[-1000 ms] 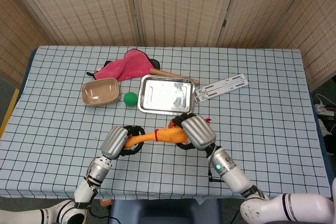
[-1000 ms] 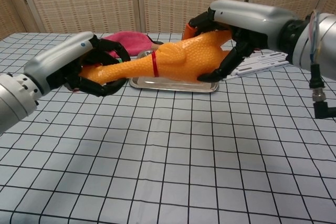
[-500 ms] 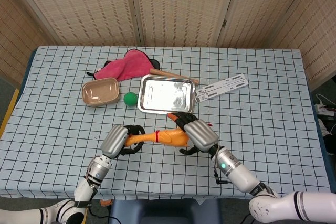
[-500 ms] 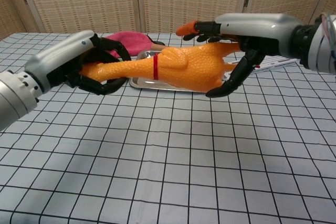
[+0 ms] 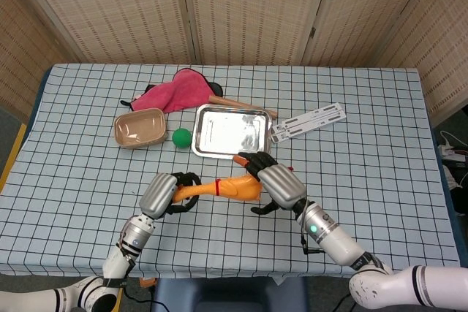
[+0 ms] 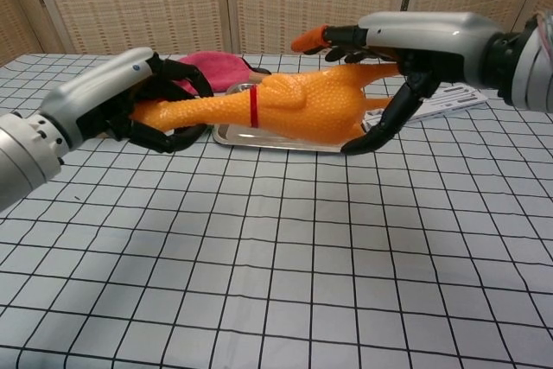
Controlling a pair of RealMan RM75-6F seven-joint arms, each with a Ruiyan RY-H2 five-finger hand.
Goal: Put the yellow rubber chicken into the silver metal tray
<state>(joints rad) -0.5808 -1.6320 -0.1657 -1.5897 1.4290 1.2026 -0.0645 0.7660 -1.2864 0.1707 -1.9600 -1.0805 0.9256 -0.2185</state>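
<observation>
The yellow rubber chicken (image 5: 232, 188) (image 6: 294, 110), with a red band at its neck, hangs level above the checked cloth, just in front of the silver metal tray (image 5: 230, 131) (image 6: 259, 137). My left hand (image 5: 164, 193) (image 6: 112, 105) grips its thin neck end. Around the fat body end my right hand (image 5: 278, 188) (image 6: 406, 49) has its fingers spread, one over the top and one under the belly, without clasping it. The tray holds nothing.
A tan bowl (image 5: 139, 127) and a green ball (image 5: 181, 136) lie left of the tray. Behind them is a pink cloth (image 5: 175, 90), with a wooden stick (image 5: 241, 104) at the tray's far rim. A white bracket (image 5: 307, 122) lies to the tray's right.
My right hand has loosened its grasp on the chicken's body and spread its fingers. The left hand keeps its hold on the neck, and the chicken has barely shifted.
</observation>
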